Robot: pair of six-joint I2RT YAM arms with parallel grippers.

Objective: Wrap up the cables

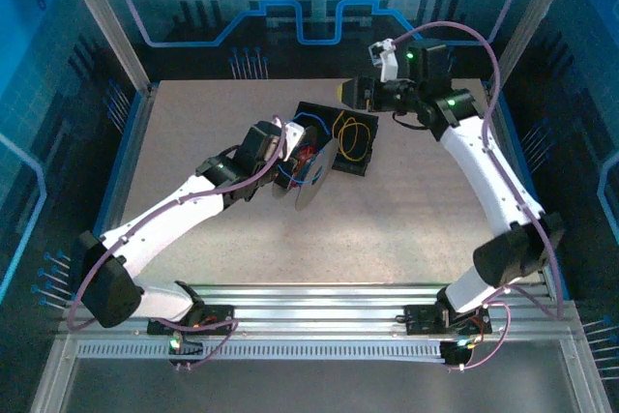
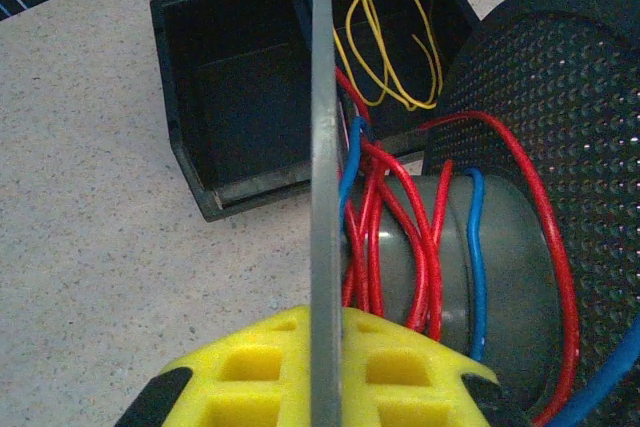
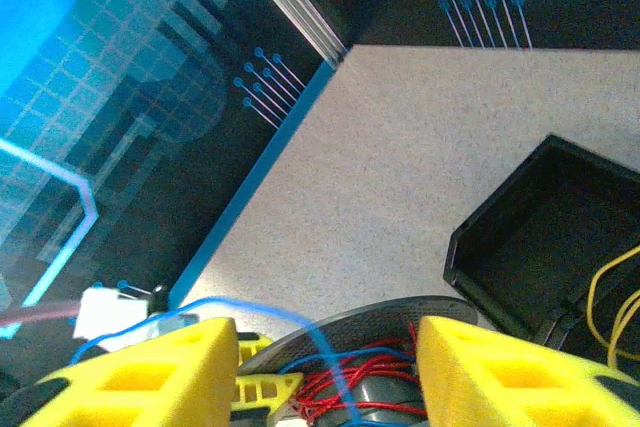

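Cables (image 2: 372,237) are split btw two places. Red cable (image 2: 436,247) and blue cable (image 2: 475,257) sit in loose turns round the grey hub of the spool (image 2: 515,277), w/ some red strands slack and crossing near the thin flange (image 2: 322,147). Yellow cable (image 2: 372,47) lies as a loose coil in the right-hand compartment of the black bin (image 2: 240,97), on the table (image 2: 90,247) just behind the spool. It's not on the hub yet.

My left gripper (image 2: 322,347) is clamped on that flange, which runs edge-on btw the yellow pads. My right gripper (image 3: 325,347) has its fingers (image 3: 150,372) spread apart w/ nothing pinched. A free run of blue cable arcs across in front of them; can't tell if it touches a pad.

Handling, as I judge it: these wires are v. light, limp and a bit springy, much thinner than my fingers. They'd slip out of a sloppy pinch and uncoil w/o tension. Best hold is a free end or a straight run near the hub, pinched at the pad tips and kept gently taut while winding. Spool looks rigid. The flange is thin, though, so it could twist in the grip.
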